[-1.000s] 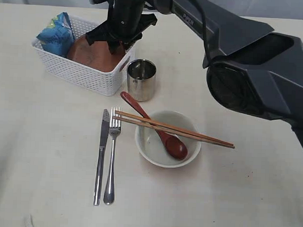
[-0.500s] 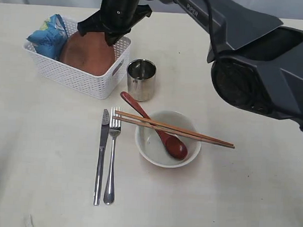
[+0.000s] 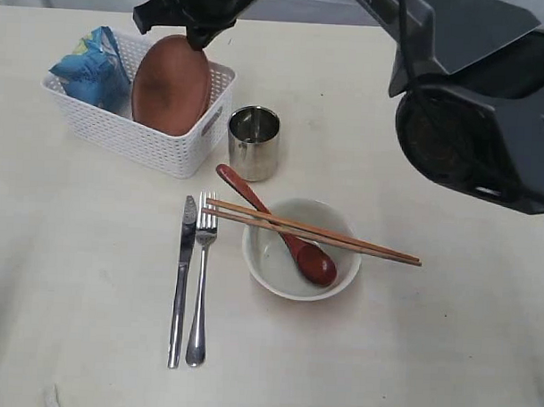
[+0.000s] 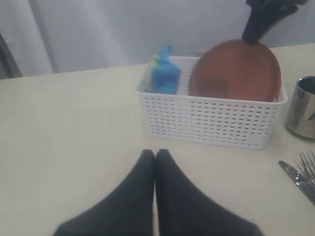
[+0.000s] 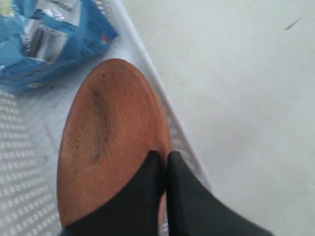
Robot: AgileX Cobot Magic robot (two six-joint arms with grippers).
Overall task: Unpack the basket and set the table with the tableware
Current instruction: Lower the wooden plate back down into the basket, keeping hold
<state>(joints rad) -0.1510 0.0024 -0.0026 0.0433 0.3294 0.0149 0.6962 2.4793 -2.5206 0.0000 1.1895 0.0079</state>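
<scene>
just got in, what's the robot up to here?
Right gripper is shut on the top rim of the reddish-brown plate, standing on edge in the white basket beside the blue snack bag. Left gripper is shut, empty, over the table. Knife, fork, steel cup and bowl with spoon and chopsticks are laid out.

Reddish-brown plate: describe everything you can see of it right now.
The plate is round, reddish-brown and matte, with dark scuffs and fine scratches on its face. It stands nearly on edge, its lower part inside the white basket, at the end nearest the steel cup. The right gripper is shut on its upper rim. A blue snack bag lies beside it.
</scene>
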